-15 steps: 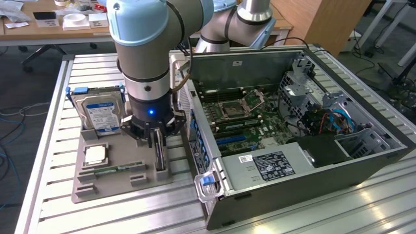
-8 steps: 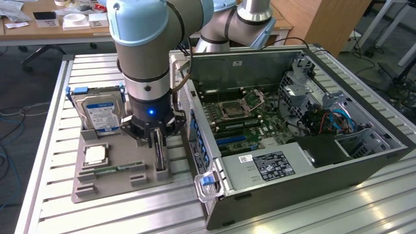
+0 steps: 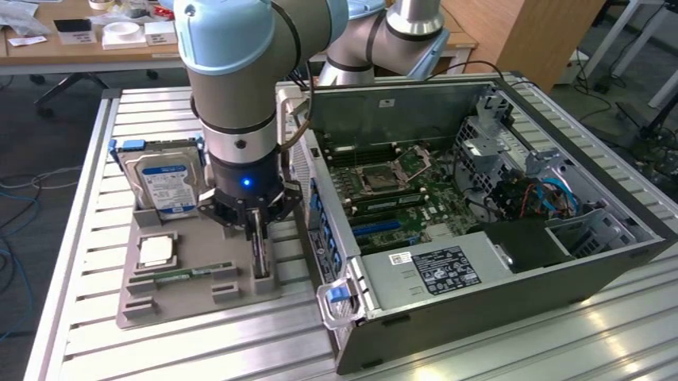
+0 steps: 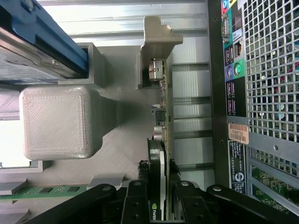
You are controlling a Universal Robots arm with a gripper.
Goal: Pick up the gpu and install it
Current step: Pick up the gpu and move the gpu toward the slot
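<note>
Wrist view, gpu upright, pinched by gripper

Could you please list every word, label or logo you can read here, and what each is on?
None reads clearly.
blue label on the hard drive: print too small.
gpu: small logo mark, no letters legible.
tan sticker on the computer case: blurred.
black label inside the case: too small.

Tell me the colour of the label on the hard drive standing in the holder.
The hard drive carries a blue and white label; the exterior view shows it best.
</note>
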